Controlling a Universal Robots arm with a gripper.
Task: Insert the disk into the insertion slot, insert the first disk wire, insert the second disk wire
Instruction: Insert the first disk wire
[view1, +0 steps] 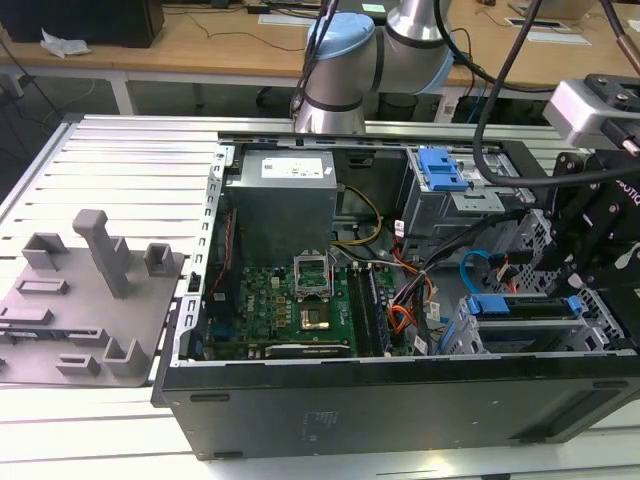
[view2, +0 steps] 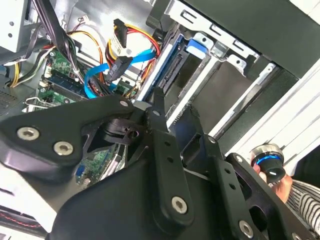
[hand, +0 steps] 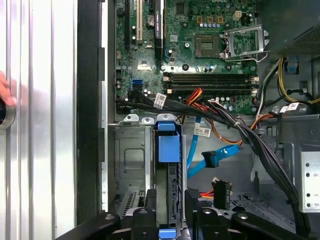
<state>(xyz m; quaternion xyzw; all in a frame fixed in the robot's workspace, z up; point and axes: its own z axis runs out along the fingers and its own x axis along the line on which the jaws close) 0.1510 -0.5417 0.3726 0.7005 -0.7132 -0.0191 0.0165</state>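
Disk stands on edge inside the insertion slot, at the front corner of the open computer case. It is a flat silver drive framed by a bright blue plastic carrier. In the first wrist view the carrier shows as a broad blue tab at the inner end and a small blue tip at the end nearest the camera, with the thin silver-grey body between them. In the exterior view the disk lies along the case's front edge toward the exterior view's right, its blue rail level with the top of the perforated silver cage.

The gripper straddles the outer end of the disk. Whether it is clamped on the drive or just loose of it I cannot tell.

The second disk wire, a thin light-blue flat cable, curves up beside the slot. Its plug hangs free in the open space next to the disk, apart from it. In the second wrist view the same cable loops in front of the green motherboard.

A bundle of black wires runs across above the slot, with orange and red wires close by.

A person's hand with a striped sleeve rests outside the case at a round knob with a blue ring
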